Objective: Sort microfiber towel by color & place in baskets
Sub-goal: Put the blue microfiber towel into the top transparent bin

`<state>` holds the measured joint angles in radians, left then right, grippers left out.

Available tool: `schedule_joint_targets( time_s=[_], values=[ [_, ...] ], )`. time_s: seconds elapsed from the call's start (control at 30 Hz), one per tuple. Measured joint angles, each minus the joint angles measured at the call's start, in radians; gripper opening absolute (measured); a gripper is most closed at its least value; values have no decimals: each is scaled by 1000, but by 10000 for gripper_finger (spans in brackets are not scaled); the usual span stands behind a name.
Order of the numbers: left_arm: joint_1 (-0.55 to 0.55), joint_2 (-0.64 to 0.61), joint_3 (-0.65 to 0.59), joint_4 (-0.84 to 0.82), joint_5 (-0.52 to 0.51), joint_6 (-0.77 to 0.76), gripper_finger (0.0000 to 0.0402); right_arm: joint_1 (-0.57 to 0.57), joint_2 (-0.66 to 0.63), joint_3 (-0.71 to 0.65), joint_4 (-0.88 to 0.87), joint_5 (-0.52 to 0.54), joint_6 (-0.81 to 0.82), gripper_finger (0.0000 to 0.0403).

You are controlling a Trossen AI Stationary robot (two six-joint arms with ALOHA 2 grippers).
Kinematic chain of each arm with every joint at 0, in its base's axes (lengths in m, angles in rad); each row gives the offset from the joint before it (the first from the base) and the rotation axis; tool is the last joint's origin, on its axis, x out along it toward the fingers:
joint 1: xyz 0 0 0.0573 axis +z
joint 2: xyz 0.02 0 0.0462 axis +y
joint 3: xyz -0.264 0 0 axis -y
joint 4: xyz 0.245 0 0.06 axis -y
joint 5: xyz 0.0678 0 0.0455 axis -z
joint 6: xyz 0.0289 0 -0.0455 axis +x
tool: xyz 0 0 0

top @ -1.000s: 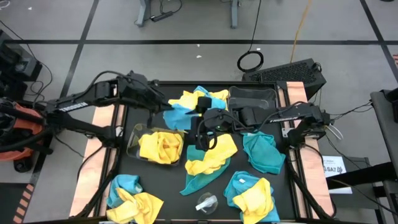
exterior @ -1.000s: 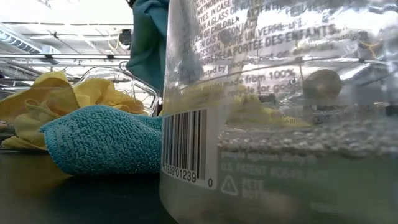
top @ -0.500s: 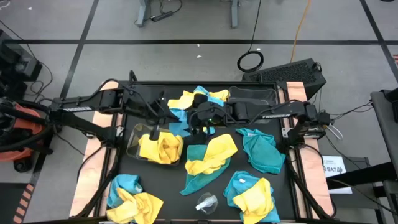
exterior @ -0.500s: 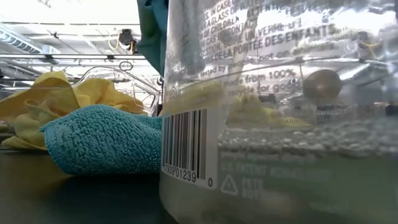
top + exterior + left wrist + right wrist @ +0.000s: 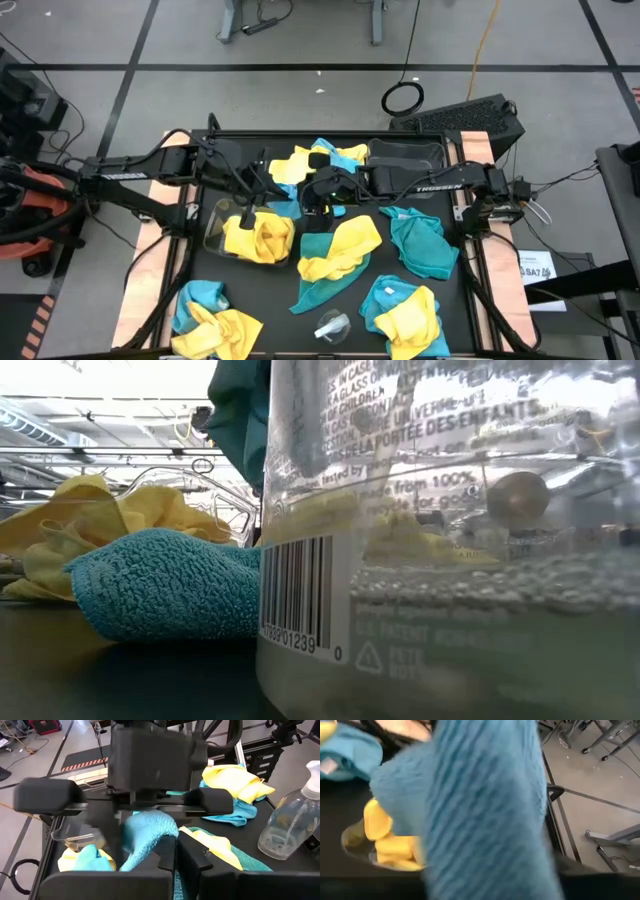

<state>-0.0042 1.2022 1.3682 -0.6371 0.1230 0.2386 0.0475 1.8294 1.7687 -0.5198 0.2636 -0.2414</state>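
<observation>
Seen from above, both dark arms reach in high from the sides and meet near the middle back of the black surface [image 5: 250, 300]. The left arm lies stretched out from the left edge, and its left end effector [image 5: 258, 188] sits high up near the right one, past the clear basket [image 5: 212, 226] that holds yellow towels [image 5: 258, 236]. In its own wrist view its two fingers [image 5: 167, 855] are pressed together with a fold of teal towel [image 5: 145, 832] right by them; whether they pinch it is hard to tell. The right arm stretches across from the right edge, and the right end effector [image 5: 318, 196] points toward the left one, with a teal towel between them. Its wrist view is nearly filled by a teal cloth [image 5: 485, 815] hanging very close to the camera, so the fingers are hidden and it is not clear if they are apart or clamped on the cloth. A second clear basket [image 5: 410, 160] stands at the back right, under the right arm. More towels lie about: a yellow one on a teal one [image 5: 340, 250] in the middle, a teal one [image 5: 422, 245] on the right, and mixed heaps at the front left [image 5: 210, 315] and front right [image 5: 405, 312]. A clear spray bottle [image 5: 332, 325] stands at the front edge, and it fills the low view.
</observation>
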Motion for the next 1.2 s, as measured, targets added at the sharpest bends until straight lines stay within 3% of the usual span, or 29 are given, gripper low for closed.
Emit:
schedule_joint_targets(
  time_s=[0.07, 0.1, 0.27, 0.5, 0.73, 0.97, 1.2],
  values=[
    [-4, 0, 0, 0, -9, -16, 34, 0, 0, 0, -26, 0, -11, 31],
    [-6, 0, 0, 0, -22, -19, 46, 0, -3, 0, -42, 0, -11, 18],
    [-23, 0, 0, -22, -97, -21, 123, 4, -18, 0, -159, 41, 17, 9],
    [-32, 0, 0, -137, -114, -67, 209, 10, -118, 0, -406, 107, 92, 3],
    [-34, 0, 0, -239, -132, -127, 220, 6, -257, 0, -699, 199, 219, 1],
    [-58, 0, -68, -186, -132, -129, 221, -46, -347, 0, -956, 304, 351, 1],
    [-81, 7, -154, -114, -132, -130, 221, -163, -379, 0, -993, 333, 341, 0]
  ],
)
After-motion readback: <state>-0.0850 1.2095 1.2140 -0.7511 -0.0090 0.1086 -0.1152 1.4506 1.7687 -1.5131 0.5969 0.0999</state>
